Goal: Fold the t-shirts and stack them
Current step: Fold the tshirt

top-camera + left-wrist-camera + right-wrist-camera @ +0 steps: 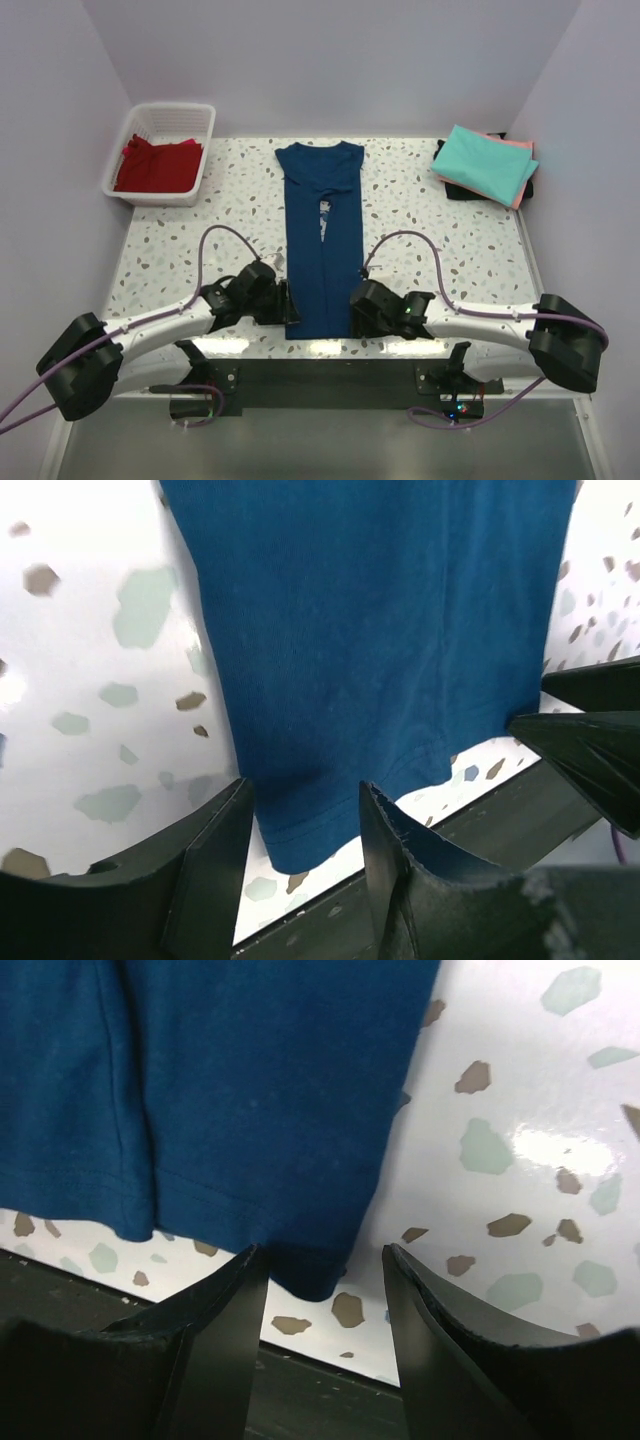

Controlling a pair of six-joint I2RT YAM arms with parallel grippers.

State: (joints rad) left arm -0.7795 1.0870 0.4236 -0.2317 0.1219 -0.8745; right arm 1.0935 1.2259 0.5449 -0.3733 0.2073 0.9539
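Observation:
A navy blue t-shirt [320, 230] lies folded into a long narrow strip down the middle of the table, collar at the far end, with a sliver of pale print showing along the fold. My left gripper [288, 305] stands open at its near left hem corner, and that corner of the shirt [380, 630] lies between the fingers [305, 790]. At the near right hem corner my right gripper [352, 310] is open too. Its fingers [323, 1252] straddle the tip of the blue cloth [250, 1090]. Neither gripper pinches the fabric.
A white basket [205, 150] at the far left holds a red t-shirt [158, 165]. At the far right a teal t-shirt [485, 160] lies folded on a salmon-pink one [522, 188]. The table's near edge and a dark base strip run just behind the grippers.

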